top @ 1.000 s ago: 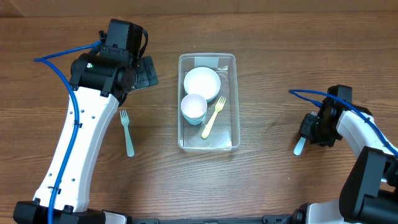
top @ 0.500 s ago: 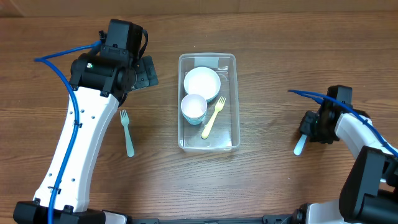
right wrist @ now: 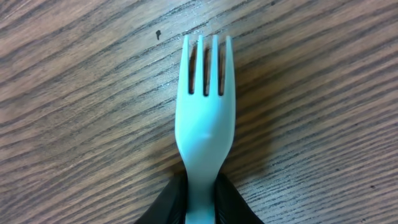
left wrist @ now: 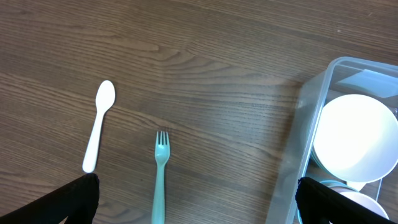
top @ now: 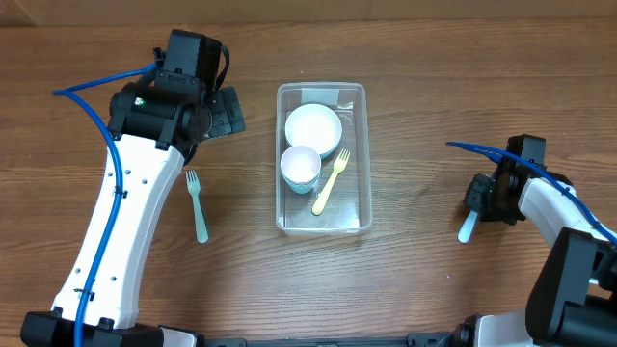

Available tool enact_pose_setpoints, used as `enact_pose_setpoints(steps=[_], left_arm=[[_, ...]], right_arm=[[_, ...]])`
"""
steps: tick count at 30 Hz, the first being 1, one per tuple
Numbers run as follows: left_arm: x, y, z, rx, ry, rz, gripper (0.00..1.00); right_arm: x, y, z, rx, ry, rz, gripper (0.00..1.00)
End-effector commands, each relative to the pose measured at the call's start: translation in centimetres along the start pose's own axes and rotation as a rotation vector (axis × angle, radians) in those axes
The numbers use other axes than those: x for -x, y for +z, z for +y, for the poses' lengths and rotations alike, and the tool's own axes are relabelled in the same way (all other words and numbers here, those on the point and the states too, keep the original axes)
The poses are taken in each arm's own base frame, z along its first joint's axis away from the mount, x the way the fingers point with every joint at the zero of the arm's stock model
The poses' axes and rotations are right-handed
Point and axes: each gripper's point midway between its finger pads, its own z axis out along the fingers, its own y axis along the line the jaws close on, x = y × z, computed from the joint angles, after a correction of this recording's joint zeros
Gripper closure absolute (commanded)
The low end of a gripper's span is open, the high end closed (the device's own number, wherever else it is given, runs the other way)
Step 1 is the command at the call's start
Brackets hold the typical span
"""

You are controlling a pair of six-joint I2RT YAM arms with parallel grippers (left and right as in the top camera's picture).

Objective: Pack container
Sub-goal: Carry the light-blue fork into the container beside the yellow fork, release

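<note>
1. Right hand (right wrist: 200,202) pinching pale fork (right wrist: 204,118) by its handle, tines pointing ahead over worktop (right wrist: 74,124).
2. Left hand (top: 228,111) spread wide above worktop; teal fork (left wrist: 160,180) and spoon (left wrist: 98,127) lying below it, between the fingers.
3. Container (top: 355,207) just right of left hand, well left of right hand, holding bowl (top: 313,126), cup (top: 301,166), yellow fork (top: 330,183).

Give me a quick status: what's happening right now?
Left gripper open. Right gripper shut on pale fork. Container holds bowl, cup, yellow fork. Nothing in the way.
</note>
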Motion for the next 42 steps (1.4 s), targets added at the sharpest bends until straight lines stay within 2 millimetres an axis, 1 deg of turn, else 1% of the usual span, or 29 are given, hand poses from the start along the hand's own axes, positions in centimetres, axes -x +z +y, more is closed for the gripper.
enact_pose_setpoints(steps=[1, 3, 5, 9, 14, 18, 20, 21, 23, 25, 27, 30, 31, 34, 35, 37, 41, 42], left_arm=[[0.9, -0.9, 0.2, -0.002, -0.037, -0.036, 0.0], [0.9, -0.9, 0.2, -0.002, -0.037, -0.036, 0.0], [0.9, -0.9, 0.2, -0.002, -0.037, -0.036, 0.0], [0.9, -0.9, 0.2, -0.002, -0.037, -0.036, 0.0], [0.9, -0.9, 0.2, -0.002, -0.037, -0.036, 0.0], [0.9, -0.9, 0.2, -0.002, -0.037, -0.036, 0.0], [0.9, -0.9, 0.2, -0.002, -0.037, -0.036, 0.0], [0.9, -0.9, 0.2, -0.002, -0.037, -0.036, 0.0], [0.9, -0.9, 0.2, -0.002, -0.037, -0.036, 0.0], [0.9, -0.9, 0.2, -0.002, -0.037, -0.036, 0.0], [0.9, -0.9, 0.2, -0.002, -0.037, -0.036, 0.0], [0.9, -0.9, 0.2, -0.002, -0.037, -0.036, 0.0], [0.9, -0.9, 0.2, -0.002, -0.037, -0.036, 0.0], [0.9, -0.9, 0.2, -0.002, -0.037, -0.036, 0.0], [0.9, -0.9, 0.2, -0.002, -0.037, -0.036, 0.0], [0.9, -0.9, 0.2, -0.002, -0.037, -0.036, 0.0], [0.9, -0.9, 0.2, -0.002, -0.037, -0.036, 0.0], [0.9, -0.9, 0.2, -0.002, -0.037, -0.036, 0.0]], right_arm=[[0.0, -0.5, 0.1, 0.007, 0.002, -0.007, 0.84], [0.6, -1.3, 0.3, 0.012, 0.0, -0.027, 0.85], [1.3, -2.5, 0.8, 0.031, -0.005, -0.044, 0.85], [2.7, -5.2, 3.1, 0.057, -0.057, -0.074, 0.85], [3.9, -9.4, 8.5, 0.107, -0.165, -0.11, 0.86], [4.2, -13.7, 14.3, 0.178, -0.224, -0.162, 0.86], [3.9, -15.2, 16.6, 0.215, -0.255, -0.179, 0.85], [3.4, -16.3, 18.4, 0.248, -0.294, -0.188, 0.85], [2.5, -17.2, 20.4, 0.276, -0.329, -0.195, 0.85], [1.1, -17.6, 22.5, 0.304, -0.391, -0.198, 0.85], [-0.2, -17.8, 24.1, 0.322, -0.443, -0.204, 0.85], [-1.4, -18.0, 26.0, 0.346, -0.498, -0.22, 0.85], [-1.8, -17.8, 26.5, 0.35, -0.513, -0.222, 0.85], [-2.3, -16.4, 27.1, 0.338, -0.53, -0.216, 0.85], [-2.4, -15.4, 27.2, 0.334, -0.532, -0.21, 0.85], [-2.4, -14.5, 27.3, 0.327, -0.533, -0.199, 0.85], [-2.6, -13.2, 27.5, 0.313, -0.535, -0.174, 0.85], [-2.6, -13.1, 27.5, 0.312, -0.535, -0.172, 0.82]])
